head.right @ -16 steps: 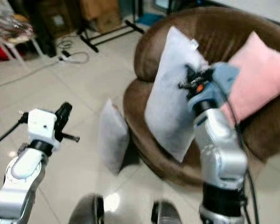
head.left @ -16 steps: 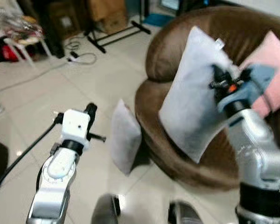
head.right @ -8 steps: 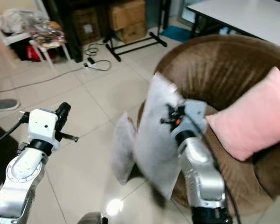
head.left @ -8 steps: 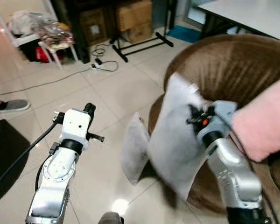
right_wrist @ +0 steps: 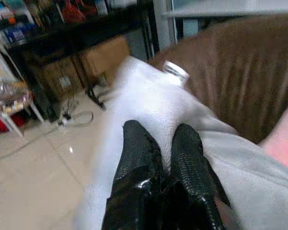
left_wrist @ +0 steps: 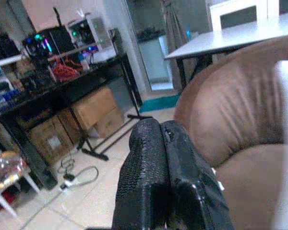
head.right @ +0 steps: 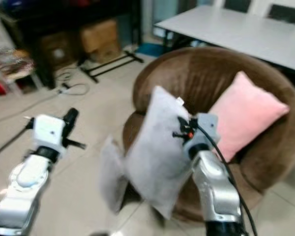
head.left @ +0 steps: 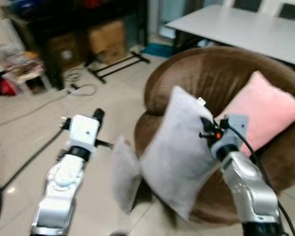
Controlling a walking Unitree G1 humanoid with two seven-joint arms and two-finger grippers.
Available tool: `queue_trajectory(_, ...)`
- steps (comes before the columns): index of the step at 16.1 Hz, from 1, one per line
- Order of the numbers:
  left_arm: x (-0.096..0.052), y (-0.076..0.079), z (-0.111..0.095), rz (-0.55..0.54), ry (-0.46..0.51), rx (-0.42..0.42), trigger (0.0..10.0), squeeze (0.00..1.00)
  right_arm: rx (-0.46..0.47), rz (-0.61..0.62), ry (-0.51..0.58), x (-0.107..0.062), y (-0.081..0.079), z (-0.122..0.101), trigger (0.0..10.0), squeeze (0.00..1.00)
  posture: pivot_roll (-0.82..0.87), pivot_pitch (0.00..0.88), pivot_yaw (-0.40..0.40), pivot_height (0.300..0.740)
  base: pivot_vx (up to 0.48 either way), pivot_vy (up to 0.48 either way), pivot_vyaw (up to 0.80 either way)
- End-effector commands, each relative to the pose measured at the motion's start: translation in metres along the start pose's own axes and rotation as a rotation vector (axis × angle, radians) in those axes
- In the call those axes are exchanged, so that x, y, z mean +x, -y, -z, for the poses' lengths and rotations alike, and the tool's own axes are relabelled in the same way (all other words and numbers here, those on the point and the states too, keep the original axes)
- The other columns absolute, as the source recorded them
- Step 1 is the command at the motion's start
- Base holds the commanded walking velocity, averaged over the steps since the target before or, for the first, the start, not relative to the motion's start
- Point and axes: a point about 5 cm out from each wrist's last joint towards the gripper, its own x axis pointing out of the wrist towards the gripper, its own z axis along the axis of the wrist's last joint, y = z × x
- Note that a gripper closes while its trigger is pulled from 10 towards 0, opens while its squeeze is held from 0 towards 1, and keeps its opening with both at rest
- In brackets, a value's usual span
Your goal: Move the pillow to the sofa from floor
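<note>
My right gripper [right_wrist: 161, 136] is shut on the upper edge of a large grey pillow [head.left: 179, 152], which hangs tilted in front of the brown round sofa [head.left: 211, 78], over its front edge. A second, smaller grey pillow [head.left: 123, 177] stands on the floor, leaning against the sofa's base. A pink pillow [head.left: 265, 110] rests against the sofa's back. My left gripper [left_wrist: 165, 143] is shut on nothing and is held up over the floor to the left of the sofa, apart from both grey pillows.
A white table [head.left: 246, 29] stands behind the sofa. At the far left are cardboard boxes [head.left: 108, 37], a black floor stand [head.left: 118, 66] and loose cables [head.left: 78, 88] on the tiles. Open tiled floor lies to the left of the sofa.
The camera has swung and the whole picture has shifted. My right gripper keeps its hold on the large grey pillow by the sofa's front. My left arm has moved higher.
</note>
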Motion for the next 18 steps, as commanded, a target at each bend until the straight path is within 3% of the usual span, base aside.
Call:
queue_trajectory(1, -0.002, -0.004, 0.005, -0.014, -0.026, -0.004, 10.0, 0.00, 0.004, -0.036, 0.055, 0.003, -0.009, -0.010, 10.0, 0.00, 0.01, 0.003, 0.018, 0.740, 0.281, 0.000, -0.79)
queue_trajectory(5, -0.002, -0.006, 0.004, -0.017, -0.021, -0.006, 10.0, 0.00, 0.008, -0.097, 0.082, 0.003, -0.015, -0.017, 10.0, 0.00, 0.02, 0.011, 0.019, 0.740, 0.277, 0.000, -0.67)
queue_trajectory(11, -0.006, -0.006, 0.004, -0.021, -0.026, -0.006, 10.0, 0.00, -0.016, -0.243, 0.053, 0.005, -0.029, -0.019, 10.0, 0.00, 0.02, 0.022, 0.010, 0.740, 0.226, 0.000, 0.00)
queue_trajectory(14, -0.008, 0.000, 0.005, 0.035, -0.043, -0.024, 10.0, 0.00, 0.005, -0.309, 0.053, 0.008, -0.038, -0.024, 10.0, 0.00, 0.03, 0.026, 0.008, 0.740, 0.000, 0.000, 0.00)
queue_trajectory(15, -0.011, 0.006, 0.007, 0.124, -0.061, -0.019, 10.0, 0.00, 0.015, -0.321, 0.064, 0.011, -0.042, -0.030, 10.0, 0.00, 0.03, 0.028, 0.008, 0.740, 0.000, 0.000, 0.00)
queue_trajectory(18, -0.019, 0.010, 0.012, 0.241, -0.092, 0.003, 10.0, 0.00, 0.059, -0.322, 0.068, 0.021, -0.051, -0.040, 10.0, 0.00, 0.03, 0.035, 0.008, 0.740, 0.000, 0.000, 0.00)
